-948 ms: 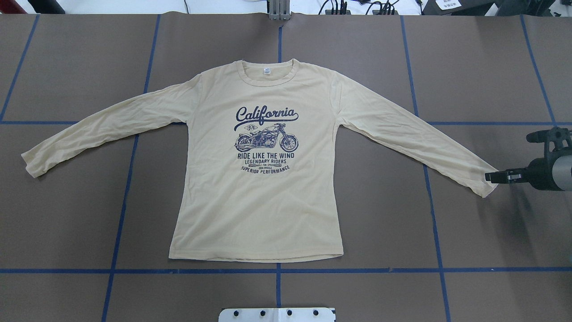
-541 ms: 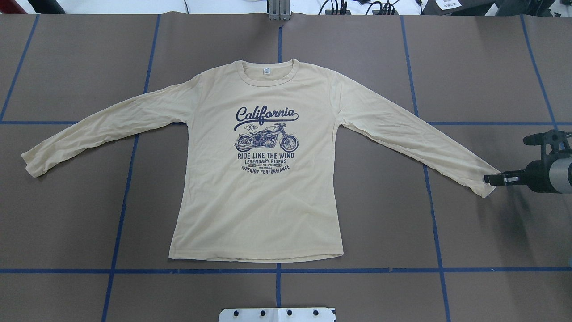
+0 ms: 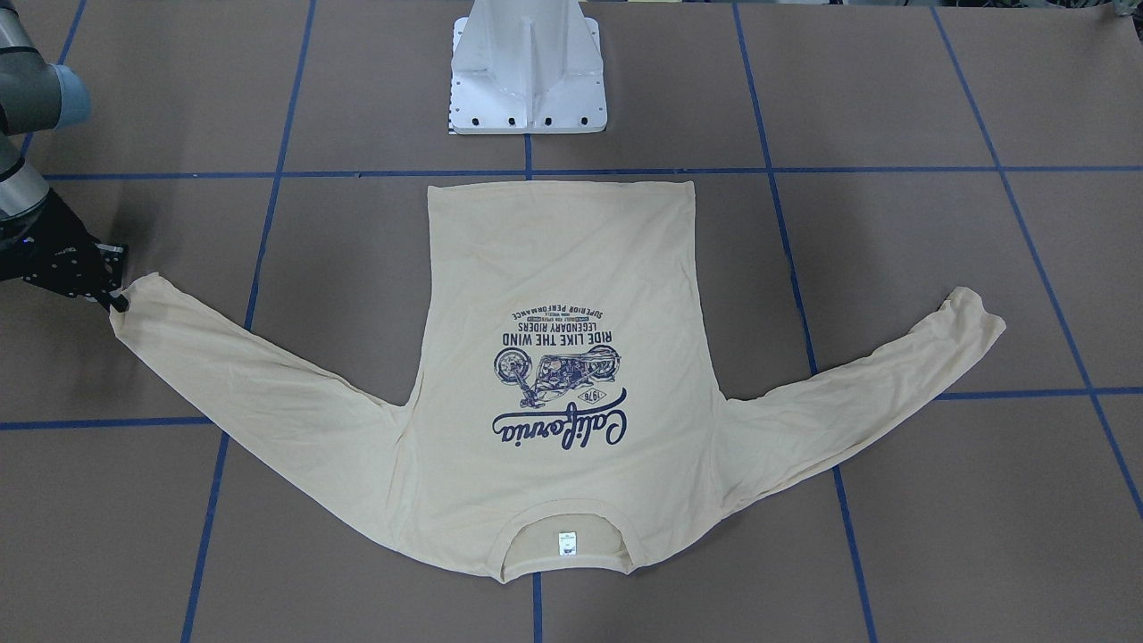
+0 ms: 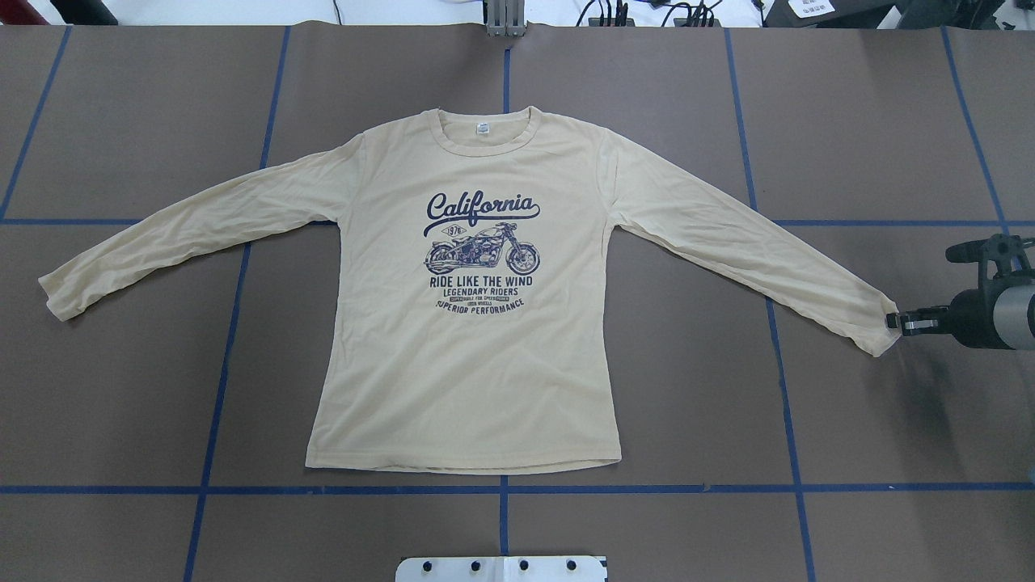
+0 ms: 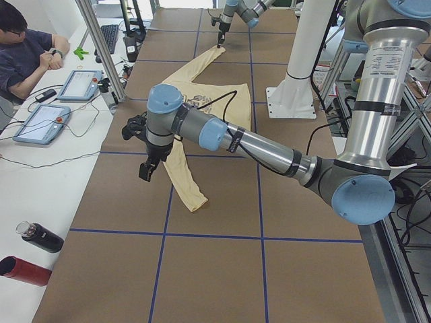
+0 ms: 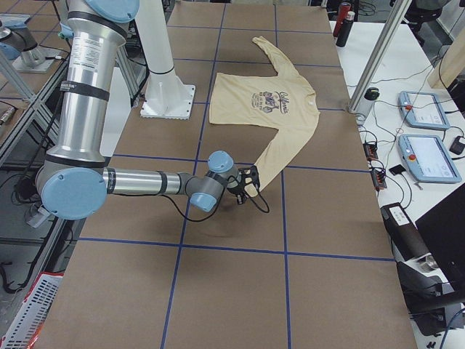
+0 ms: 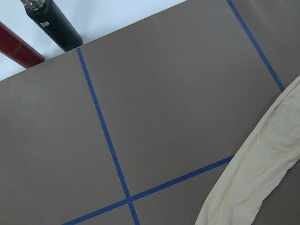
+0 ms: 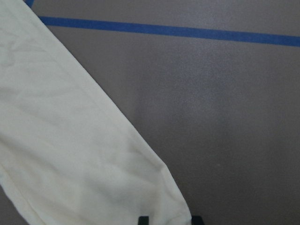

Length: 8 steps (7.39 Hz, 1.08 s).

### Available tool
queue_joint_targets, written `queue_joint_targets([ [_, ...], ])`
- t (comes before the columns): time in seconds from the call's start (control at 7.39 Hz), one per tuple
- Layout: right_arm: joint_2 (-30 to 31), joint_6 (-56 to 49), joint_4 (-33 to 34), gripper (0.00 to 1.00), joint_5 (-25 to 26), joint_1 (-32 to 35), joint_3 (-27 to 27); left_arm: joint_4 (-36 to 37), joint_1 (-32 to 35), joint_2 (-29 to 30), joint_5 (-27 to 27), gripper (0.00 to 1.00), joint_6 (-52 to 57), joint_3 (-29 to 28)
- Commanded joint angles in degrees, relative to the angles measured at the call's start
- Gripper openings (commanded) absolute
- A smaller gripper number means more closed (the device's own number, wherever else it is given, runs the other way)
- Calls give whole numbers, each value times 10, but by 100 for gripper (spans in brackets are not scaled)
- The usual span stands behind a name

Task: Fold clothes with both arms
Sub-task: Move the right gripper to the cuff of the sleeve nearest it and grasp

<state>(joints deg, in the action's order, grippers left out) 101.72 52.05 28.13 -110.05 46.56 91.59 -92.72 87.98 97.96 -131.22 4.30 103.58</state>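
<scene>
Left end effector (image 5: 144,173): side view only

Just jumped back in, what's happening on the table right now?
The cream T-shirt lies spread flat, print up, on the table, with nothing folded yet. The right gripper is down at the cuff of the sleeve on the robot's right, fingertips apart on either side of the cuff's edge, so it looks set to pinch it. The left gripper hangs above the table beside the other sleeve; whether it is open cannot be told.
</scene>
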Motion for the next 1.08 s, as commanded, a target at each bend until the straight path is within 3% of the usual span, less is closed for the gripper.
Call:
queue_joint_targets([
  [0.0,1,0,3,0,-8,2,20,0,0,0,0,100,0,-3],
  [0.14,1,0,14,0,-14,2,45,0,0,0,0,100,0,-4],
  [0.27,-4,0,66,0,-20,12,91,0,0,0,0,100,0,-4],
  [0.54,-29,7,225,0,-17,19,212,0,0,0,0,100,0,-4],
  [0.68,-82,11,288,0,-12,20,233,0,0,0,0,100,-1,-4],
  [0.95,-252,79,431,0,-5,12,225,0,0,0,0,100,-1,-3],
])
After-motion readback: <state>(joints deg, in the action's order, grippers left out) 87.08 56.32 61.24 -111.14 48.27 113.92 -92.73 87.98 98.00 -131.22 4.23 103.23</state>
